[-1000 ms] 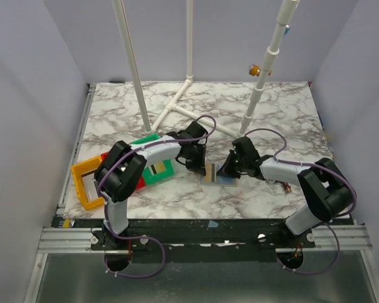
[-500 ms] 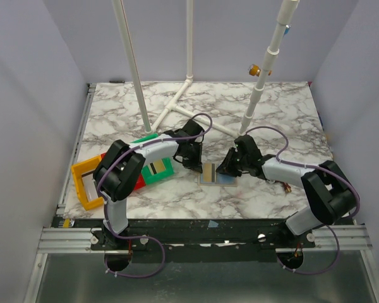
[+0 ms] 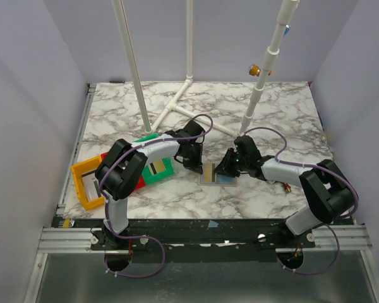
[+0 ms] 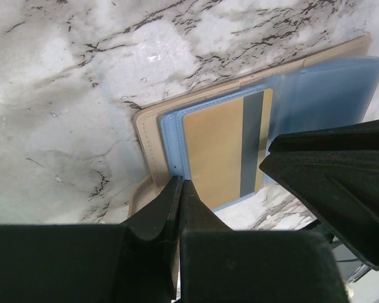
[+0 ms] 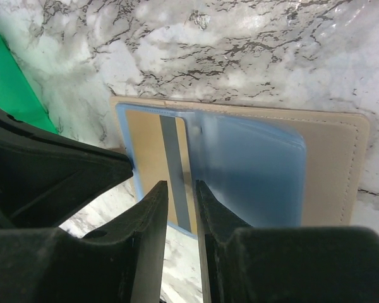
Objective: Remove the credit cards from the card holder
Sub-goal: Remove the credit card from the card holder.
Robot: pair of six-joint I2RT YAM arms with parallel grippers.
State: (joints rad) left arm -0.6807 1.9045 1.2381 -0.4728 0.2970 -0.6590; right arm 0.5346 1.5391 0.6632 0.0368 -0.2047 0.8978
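Jaws of the right end effector (image 5: 181, 189), newly parted, straddle the tan striped plastic card (image 5: 144, 145) in the flat beige card holder (image 5: 335, 170), ready to pinch; left end effector (image 4: 180, 186) clenched.

From above, the flat beige card holder (image 3: 213, 175) was too small to tell how many cards it held. In the left wrist view the left fingers (image 4: 156, 211) hid its near corner, and the right fingers (image 4: 328, 170) covered one corner of the tan striped plastic card (image 4: 215, 145). A cloudy blue plastic sleeve (image 4: 322, 88) blurred whatever lay beneath.
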